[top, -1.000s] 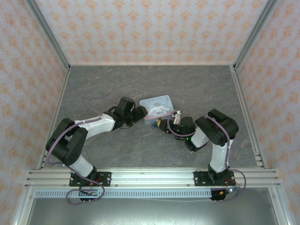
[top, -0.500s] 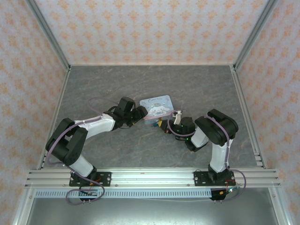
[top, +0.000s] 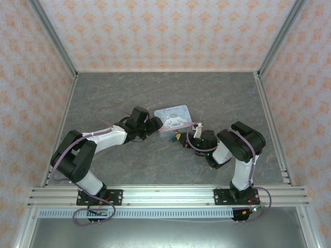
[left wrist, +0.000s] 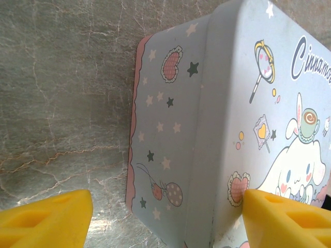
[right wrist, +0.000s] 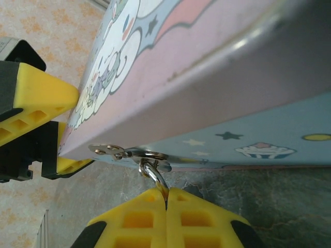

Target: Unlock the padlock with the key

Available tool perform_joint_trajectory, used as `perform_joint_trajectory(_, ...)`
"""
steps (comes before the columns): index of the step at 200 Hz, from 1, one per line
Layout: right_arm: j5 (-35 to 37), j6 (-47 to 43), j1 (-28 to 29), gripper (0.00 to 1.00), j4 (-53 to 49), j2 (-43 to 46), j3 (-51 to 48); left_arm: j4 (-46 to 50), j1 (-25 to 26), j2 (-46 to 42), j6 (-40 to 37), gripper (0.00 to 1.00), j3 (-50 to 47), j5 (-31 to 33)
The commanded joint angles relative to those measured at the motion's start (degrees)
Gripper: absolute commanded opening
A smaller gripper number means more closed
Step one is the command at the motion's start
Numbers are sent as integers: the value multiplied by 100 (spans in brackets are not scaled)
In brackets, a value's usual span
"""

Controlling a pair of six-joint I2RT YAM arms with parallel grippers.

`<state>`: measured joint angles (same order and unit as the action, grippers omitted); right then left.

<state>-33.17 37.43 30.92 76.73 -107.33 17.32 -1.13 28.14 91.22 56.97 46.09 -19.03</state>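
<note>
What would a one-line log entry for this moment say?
left pincer: open, straddling tin corner | right pincer: shut on padlock shackle at tin clasp

**Pastel tin on grey marbled stone**

The tin (left wrist: 170,129) is light blue, printed with a white cartoon dog, dark and white stars, pink hearts and navy script; its base rim is pink. The table (top: 155,88) is dark grey with pale marble veining. The walls (top: 170,31) are cream with orange floral motifs. The left gripper (left wrist: 165,222) and right gripper (right wrist: 166,204) have yellow fingers. The padlock's shackle (right wrist: 152,173) is silvery. The arms (top: 106,138) are white and black.
</note>
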Motion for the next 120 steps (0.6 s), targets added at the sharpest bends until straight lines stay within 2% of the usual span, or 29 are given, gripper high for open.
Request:
perform_joint_trajectory(1, 194, -39, -90, 0, 355, 310, -86, 1256, 103, 308, -134, 75, -208, 255)
perform_joint_trajectory(83, 280, -72, -165, 0, 164, 508, -183, 1344, 98, 60, -137, 76, -161, 271)
perform_joint_trajectory(120, 323, -255, -173, 0, -365, 922, -298, 1301, 96, -105, -182, 79, -89, 284)
